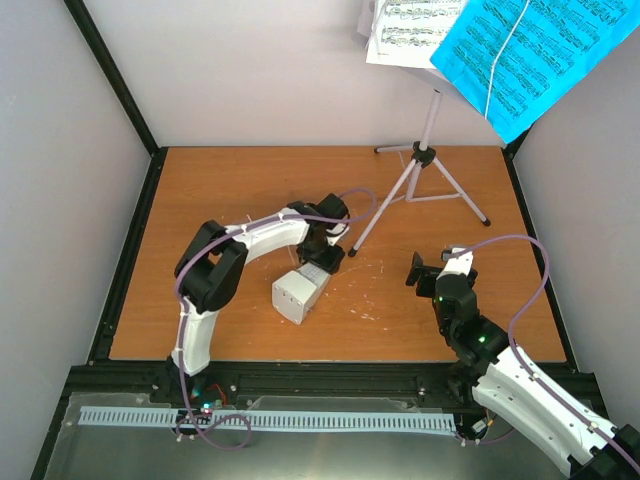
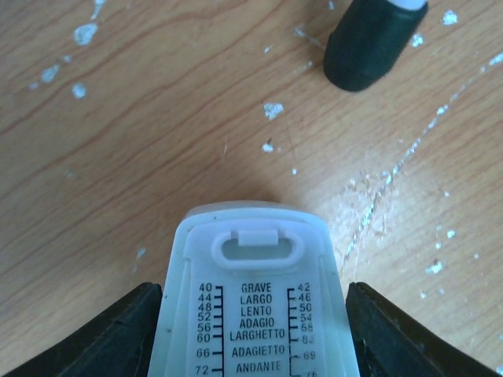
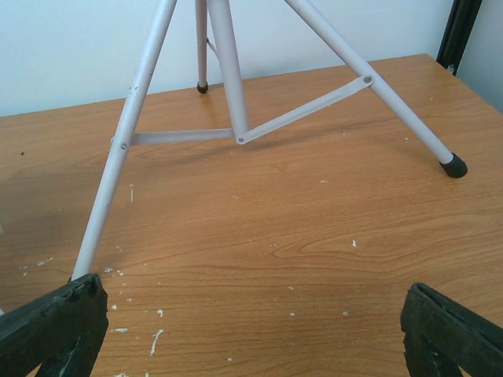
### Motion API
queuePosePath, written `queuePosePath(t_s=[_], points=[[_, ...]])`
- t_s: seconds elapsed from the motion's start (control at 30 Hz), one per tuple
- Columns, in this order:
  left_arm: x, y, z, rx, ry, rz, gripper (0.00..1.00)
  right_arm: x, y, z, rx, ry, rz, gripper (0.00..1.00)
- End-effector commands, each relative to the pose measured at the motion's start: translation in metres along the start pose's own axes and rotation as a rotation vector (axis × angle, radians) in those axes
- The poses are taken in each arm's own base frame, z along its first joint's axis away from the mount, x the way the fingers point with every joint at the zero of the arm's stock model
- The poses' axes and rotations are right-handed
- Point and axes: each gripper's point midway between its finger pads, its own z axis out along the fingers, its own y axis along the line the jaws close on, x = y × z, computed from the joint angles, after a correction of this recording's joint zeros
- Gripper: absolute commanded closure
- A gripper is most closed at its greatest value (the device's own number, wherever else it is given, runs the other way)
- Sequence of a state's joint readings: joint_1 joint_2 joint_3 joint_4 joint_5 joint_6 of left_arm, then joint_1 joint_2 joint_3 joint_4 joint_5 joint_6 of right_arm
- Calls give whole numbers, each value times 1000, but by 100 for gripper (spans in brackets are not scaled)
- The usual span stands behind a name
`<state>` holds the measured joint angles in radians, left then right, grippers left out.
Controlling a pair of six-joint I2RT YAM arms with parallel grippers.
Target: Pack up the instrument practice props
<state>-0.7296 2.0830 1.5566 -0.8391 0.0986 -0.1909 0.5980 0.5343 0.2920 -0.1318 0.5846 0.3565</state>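
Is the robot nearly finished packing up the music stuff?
Not nearly. Done: nothing looks packed. In hand: the left gripper straddles the small white pyramid metronome lying on its side; a grip is unclear. To do: the tall lilac tripod music stand stands upright with white and bright-blue sheet-music pages on it, and the open right gripper faces its legs, empty.

Metronome (image 1: pixel 298 295) lies on table (image 1: pixel 200 190), before music stand (image 1: pixel 425 155)

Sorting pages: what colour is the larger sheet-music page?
The larger sheet-music page is bright blue; best in top external view.
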Motion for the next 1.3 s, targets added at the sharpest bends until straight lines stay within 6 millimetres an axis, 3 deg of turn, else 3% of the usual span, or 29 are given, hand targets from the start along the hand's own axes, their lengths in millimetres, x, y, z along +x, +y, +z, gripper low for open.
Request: queuePosePath(t_s=[0.0,0.2,0.53,0.7,0.87,1.27], points=[[-19,-4,-42,4,-171,38,52,-10,0,-3,-3,-26,39,0],[-28,-20,-90,87,-419,108,69,-17,24,-5,-125,1,105,0],[-12,-58,-151,231,-839,315,70,-9,114,-6,-473,314,123,0],[0,-67,-158,274,-912,340,72,-2,155,-6,-617,484,78,5],[10,-76,-159,279,-934,367,72,-2,188,-13,-769,568,157,13],[23,-81,-166,330,-974,383,73,1,219,-13,-906,640,204,19]])
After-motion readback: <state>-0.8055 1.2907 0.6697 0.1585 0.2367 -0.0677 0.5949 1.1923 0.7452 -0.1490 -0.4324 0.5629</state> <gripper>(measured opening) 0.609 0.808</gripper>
